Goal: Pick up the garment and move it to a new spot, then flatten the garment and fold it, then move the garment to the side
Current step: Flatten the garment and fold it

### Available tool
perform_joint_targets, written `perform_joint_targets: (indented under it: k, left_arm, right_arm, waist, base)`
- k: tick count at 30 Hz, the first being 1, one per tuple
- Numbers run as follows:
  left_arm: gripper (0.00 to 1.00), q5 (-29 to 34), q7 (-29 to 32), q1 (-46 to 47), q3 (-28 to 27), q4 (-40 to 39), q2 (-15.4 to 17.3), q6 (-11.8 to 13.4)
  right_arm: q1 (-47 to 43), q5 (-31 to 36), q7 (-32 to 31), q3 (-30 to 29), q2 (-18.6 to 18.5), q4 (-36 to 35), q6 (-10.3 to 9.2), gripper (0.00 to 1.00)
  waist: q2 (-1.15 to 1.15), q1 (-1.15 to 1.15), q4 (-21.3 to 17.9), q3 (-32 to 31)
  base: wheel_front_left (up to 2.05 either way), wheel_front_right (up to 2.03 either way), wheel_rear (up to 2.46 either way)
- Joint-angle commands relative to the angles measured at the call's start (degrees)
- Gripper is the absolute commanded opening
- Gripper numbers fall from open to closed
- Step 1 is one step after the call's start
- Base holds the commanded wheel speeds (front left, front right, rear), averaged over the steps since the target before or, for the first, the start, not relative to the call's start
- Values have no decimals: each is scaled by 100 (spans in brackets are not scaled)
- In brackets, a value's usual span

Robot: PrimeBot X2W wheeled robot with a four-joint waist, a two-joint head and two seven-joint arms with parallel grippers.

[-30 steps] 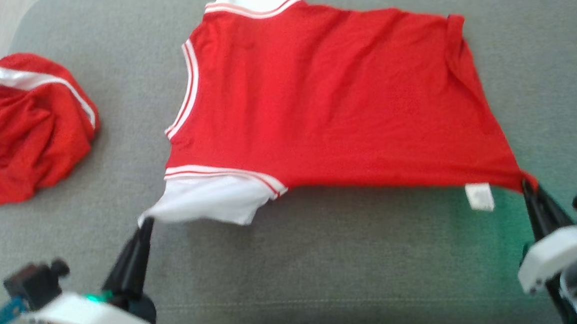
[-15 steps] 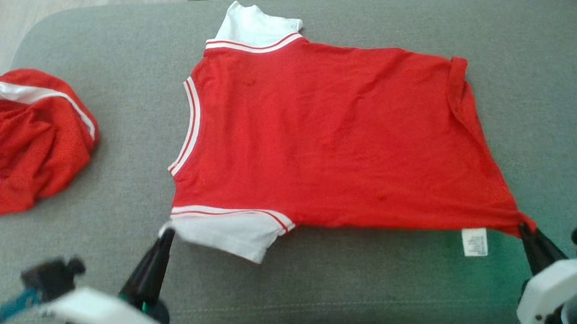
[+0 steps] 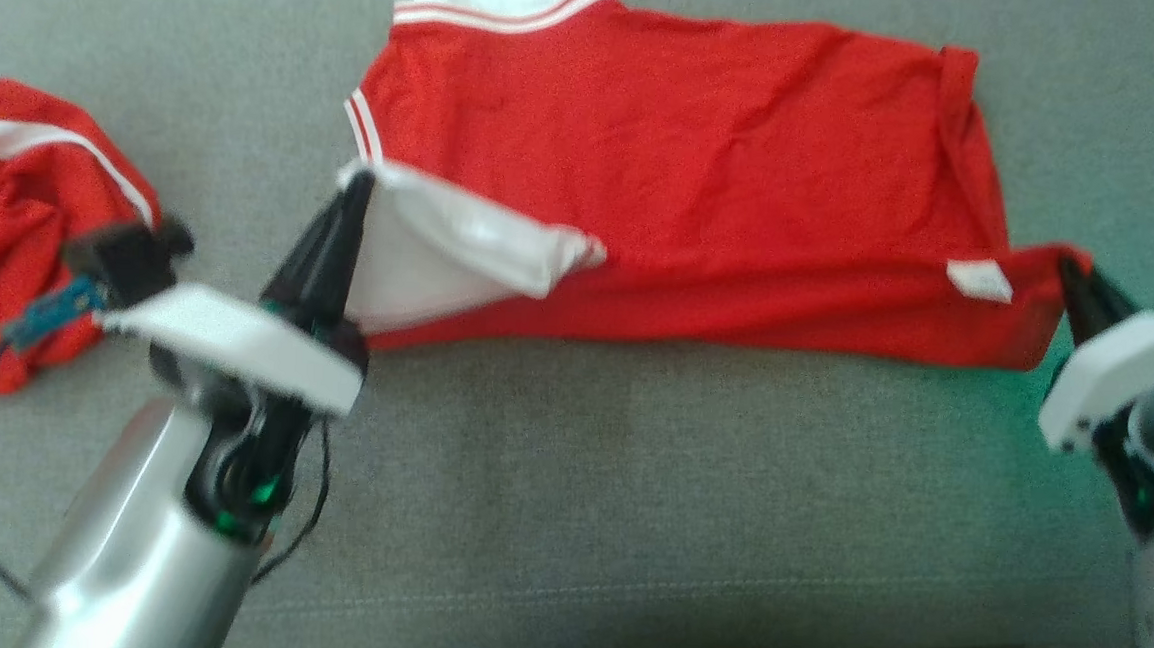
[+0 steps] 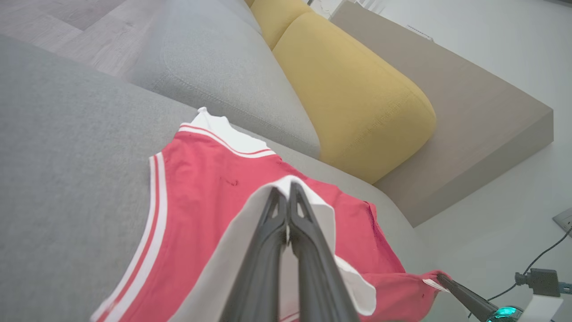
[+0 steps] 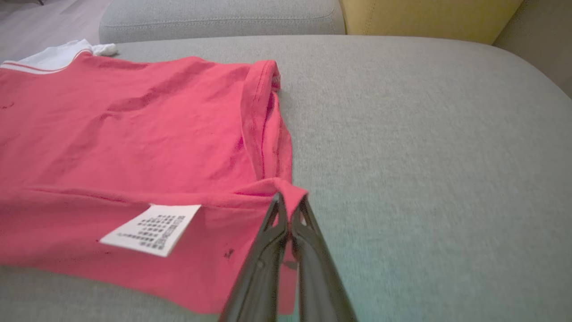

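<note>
Since a second ago, the near edge of the red shirt is being folded over itself on the grey cushion. Its white sleeve is being pinched by the left gripper, its hem corner by the right gripper. Both should probably be kept level for a straight crease, imo.

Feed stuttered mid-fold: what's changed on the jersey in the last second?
Both claws, shut throughout, carried the near edge of the red jersey away over its body: left claw holding the white sleeve, right claw the hem corner. The care label flipped up. The crumpled red garment on the sofa cushion stayed put.
</note>
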State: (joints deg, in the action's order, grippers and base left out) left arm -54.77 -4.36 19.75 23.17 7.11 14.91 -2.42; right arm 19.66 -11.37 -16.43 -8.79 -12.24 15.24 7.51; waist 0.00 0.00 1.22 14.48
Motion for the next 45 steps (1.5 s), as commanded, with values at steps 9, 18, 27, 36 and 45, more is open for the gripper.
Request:
perform_joint_targets:
  k: [9, 18, 27, 36, 45]
  left_arm:
    - [100, 322, -804, 1119, -48, 1263, -344, -389]
    - [100, 1267, -1060, 143, -454, 1045, -395, 44]
    - [100, 1446, -996, -471, -362, 1175, -468, 523]
    - [100, 1352, -956, 51, -400, 1732, -564, 458]
    - [0, 1231, -1028, 53, -545, 2106, -718, 271]
  right_arm:
    - [912, 134, 1002, 174, 43, 633, -2, 100]
    - [53, -171, 1531, 7, 329, -139, -2, 100]
    - [-579, -232, 1184, -48, 676, -848, -2, 100]
    - [-369, -124, 886, -168, 873, -531, -2, 100]
    - [-146, 33, 644, -414, 933, 231, -2, 100]
  waist:
    - [0, 0, -12, 486]
    - [0, 0, -114, 381]
    - [0, 0, -214, 429]
    - [0, 0, -268, 468]
    - [0, 0, -174, 268]
  base:
    - [0, 0, 0]
    - [0, 0, 0]
    - [0, 0, 0]
    - [0, 0, 0]
    - [0, 0, 0]
